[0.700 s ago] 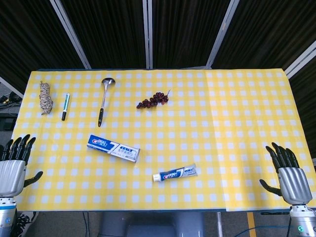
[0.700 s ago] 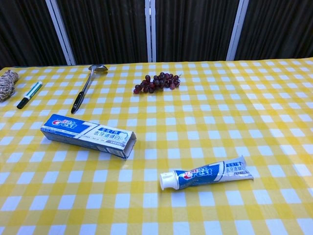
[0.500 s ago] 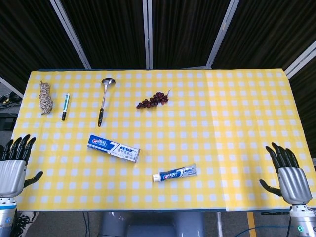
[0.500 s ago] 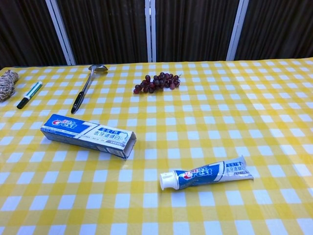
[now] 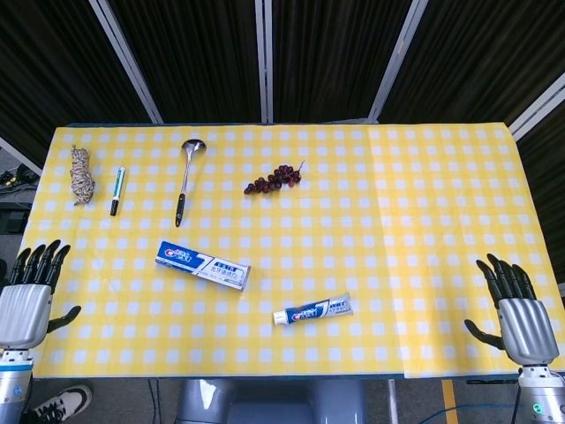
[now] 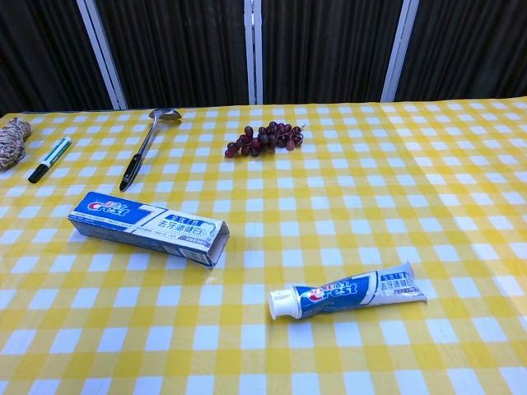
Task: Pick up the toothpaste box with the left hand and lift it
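Chest view, toothpaste box point(image 6: 146, 228) lying flat, open-ended

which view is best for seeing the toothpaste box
The chest view: the toothpaste box shows large and close, with its blue label, its long side face and its right end readable. The head view shows the same box from above, small, but places it relative to the left robot hand.

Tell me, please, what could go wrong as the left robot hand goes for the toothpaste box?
The blue-and-white cardboard toothpaste box lies flat with one end open, so a firm grip might crush it. The matching blue plastic toothpaste tube lies nearby and could be taken instead. The open left robot hand sits above the table's edge, so its reach is long.
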### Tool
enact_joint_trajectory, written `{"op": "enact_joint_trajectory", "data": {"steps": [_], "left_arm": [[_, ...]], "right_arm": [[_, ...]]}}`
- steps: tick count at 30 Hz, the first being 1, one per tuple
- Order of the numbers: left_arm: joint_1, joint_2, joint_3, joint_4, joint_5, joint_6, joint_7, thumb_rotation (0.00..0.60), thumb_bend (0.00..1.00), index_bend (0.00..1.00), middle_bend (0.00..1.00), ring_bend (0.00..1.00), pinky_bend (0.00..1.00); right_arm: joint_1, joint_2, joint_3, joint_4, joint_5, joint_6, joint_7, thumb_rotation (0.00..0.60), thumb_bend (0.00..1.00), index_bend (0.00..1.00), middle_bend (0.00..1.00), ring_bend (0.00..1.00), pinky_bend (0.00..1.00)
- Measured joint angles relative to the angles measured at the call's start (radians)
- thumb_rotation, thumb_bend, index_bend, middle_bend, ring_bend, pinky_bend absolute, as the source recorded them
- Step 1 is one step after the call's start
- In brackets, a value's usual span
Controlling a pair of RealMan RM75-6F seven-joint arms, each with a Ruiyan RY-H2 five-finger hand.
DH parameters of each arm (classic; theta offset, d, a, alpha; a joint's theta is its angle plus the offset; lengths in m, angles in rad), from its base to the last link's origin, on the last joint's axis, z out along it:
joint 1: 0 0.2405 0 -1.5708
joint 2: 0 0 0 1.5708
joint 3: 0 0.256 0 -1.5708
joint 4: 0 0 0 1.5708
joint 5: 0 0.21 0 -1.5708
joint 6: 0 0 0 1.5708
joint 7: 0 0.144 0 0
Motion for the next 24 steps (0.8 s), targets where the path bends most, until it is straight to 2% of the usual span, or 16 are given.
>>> {"op": "enact_joint_trajectory", "data": {"steps": [5, 8, 19, 24], "left_arm": [[-0.027, -0.002, -0.012, 0.008, 0.0, -0.032, -0.006, 0.6, 0.0, 0.05, 0.0, 0.0, 0.08], [-0.06, 0.001, -0.023, 0.009, -0.018, -0.089, 0.011, 0.6, 0.0, 0.09, 0.0, 0.02, 0.12], [-0.286, 0.014, -0.083, 0.008, -0.146, -0.437, 0.072, 0.6, 0.0, 0.17, 0.04, 0.1, 0.18], [-0.367, -0.005, -0.099, 0.023, -0.203, -0.528, 0.116, 0.6, 0.0, 0.19, 0.06, 0.11, 0.18]], "right_arm": [[0.0, 0.003, 0.0, 0.002, 0.003, -0.003, 0.01, 0.6, 0.08, 0.0, 0.0, 0.0, 0.0], [0.001, 0.004, -0.001, 0.001, 0.0, -0.004, 0.012, 0.6, 0.09, 0.0, 0.0, 0.0, 0.0], [0.001, 0.016, 0.007, -0.001, 0.013, -0.004, 0.043, 0.6, 0.09, 0.0, 0.0, 0.0, 0.0], [0.001, 0.022, 0.011, 0.0, 0.02, -0.007, 0.06, 0.6, 0.09, 0.0, 0.0, 0.0, 0.0]]}}
